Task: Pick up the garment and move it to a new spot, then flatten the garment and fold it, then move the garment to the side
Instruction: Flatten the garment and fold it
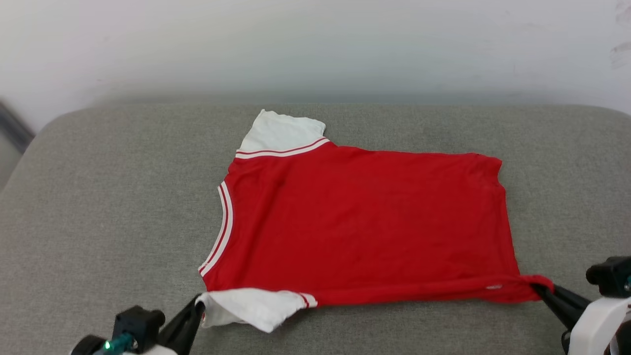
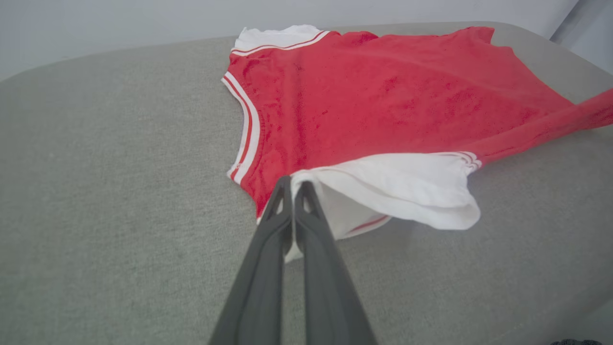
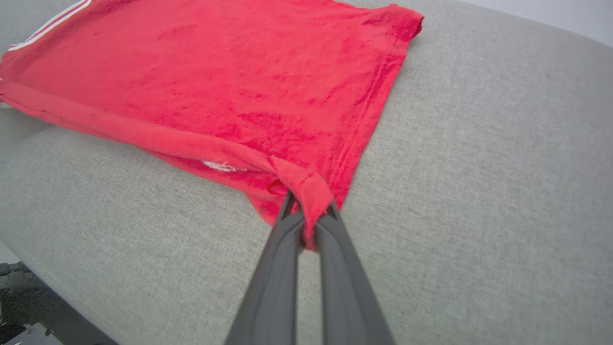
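The garment (image 1: 365,222), a red jersey T-shirt with white sleeves and striped trim, lies spread on the grey cushion (image 1: 108,197), plain red side up, collar to the left, hem to the right. My left gripper (image 1: 199,306) is shut on the near white sleeve (image 2: 397,187) at its shoulder edge; its fingers (image 2: 306,230) pinch the white cloth. My right gripper (image 1: 542,290) is shut on the near hem corner (image 3: 306,189), which bunches between its fingers (image 3: 335,249). The near edge of the garment is pulled taut and slightly lifted between the two grips.
The grey cushion extends well beyond the garment to the left (image 2: 119,167) and right (image 3: 503,167). A pale wall (image 1: 315,44) rises behind it. The cushion's near edge drops off to a dark floor (image 3: 28,306).
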{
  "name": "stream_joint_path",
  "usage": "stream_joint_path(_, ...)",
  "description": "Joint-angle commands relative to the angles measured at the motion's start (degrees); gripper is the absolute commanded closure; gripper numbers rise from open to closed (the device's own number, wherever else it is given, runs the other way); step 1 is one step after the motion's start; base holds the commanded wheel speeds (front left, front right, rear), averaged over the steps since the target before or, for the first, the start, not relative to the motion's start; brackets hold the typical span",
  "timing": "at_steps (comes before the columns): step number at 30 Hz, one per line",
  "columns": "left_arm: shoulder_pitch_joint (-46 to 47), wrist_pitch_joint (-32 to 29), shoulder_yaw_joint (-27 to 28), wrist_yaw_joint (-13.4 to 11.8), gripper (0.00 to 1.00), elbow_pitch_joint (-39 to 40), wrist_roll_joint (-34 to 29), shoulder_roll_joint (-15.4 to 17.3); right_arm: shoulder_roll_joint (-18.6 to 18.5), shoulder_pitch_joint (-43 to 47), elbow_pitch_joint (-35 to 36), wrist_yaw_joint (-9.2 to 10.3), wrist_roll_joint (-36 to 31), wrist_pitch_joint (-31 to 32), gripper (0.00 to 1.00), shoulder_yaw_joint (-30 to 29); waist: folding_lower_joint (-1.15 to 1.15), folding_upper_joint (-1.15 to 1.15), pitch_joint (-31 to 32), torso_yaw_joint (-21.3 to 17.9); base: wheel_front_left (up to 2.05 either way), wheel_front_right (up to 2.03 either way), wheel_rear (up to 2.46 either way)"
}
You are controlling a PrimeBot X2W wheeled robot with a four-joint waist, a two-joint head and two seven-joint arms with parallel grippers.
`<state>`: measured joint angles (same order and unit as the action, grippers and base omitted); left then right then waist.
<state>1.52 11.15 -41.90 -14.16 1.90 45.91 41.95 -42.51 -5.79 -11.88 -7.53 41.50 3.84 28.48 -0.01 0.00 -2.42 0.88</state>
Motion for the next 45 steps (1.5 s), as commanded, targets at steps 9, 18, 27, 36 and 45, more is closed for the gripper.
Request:
stream_joint_path(9, 16.90, -3.52, 1.79, 4.40, 1.00, -4.21, -4.52, 0.59, 2.85, -7.03, 5.53, 0.09, -4.90, 7.12, 1.00, -6.11, 0.01, 0.00, -7.90, -1.47, 0.00, 0.00, 0.00)
stream_joint_path(18, 27.94, -4.78, 1.30, 9.22, 1.00, -12.97, -6.42, -1.53, 4.56, -15.15, 3.22, 0.09, -6.73, 11.83, 1.00, -5.15, 0.01, 0.00, -16.13, -2.67, 0.00, 0.00, 0.00)
stream_joint_path(27, 32.70, -4.87, -0.94, 14.02, 1.00, -25.14, -6.40, -5.34, 5.80, -20.07, -3.42, 0.09, -6.61, 12.80, 1.00, -0.61, 0.01, 0.00, -20.26, -2.88, 0.00, 0.00, 0.00)
stream_joint_path(36, 34.44, -2.37, -1.56, 16.47, 0.00, -31.01, -6.50, -7.00, 5.64, -20.43, -4.41, 0.07, -4.58, 10.14, 0.00, 1.43, 0.01, 0.00, -15.99, -2.37, 0.00, 0.00, 0.00)
stream_joint_path(45, 37.80, -15.40, -0.88, 17.88, 0.00, -22.17, -2.47, -0.62, 4.34, -18.12, -0.35, 0.07, -4.56, 9.33, 0.00, 0.75, 0.01, 0.00, -10.99, -1.73, 0.00, 0.00, 0.00)
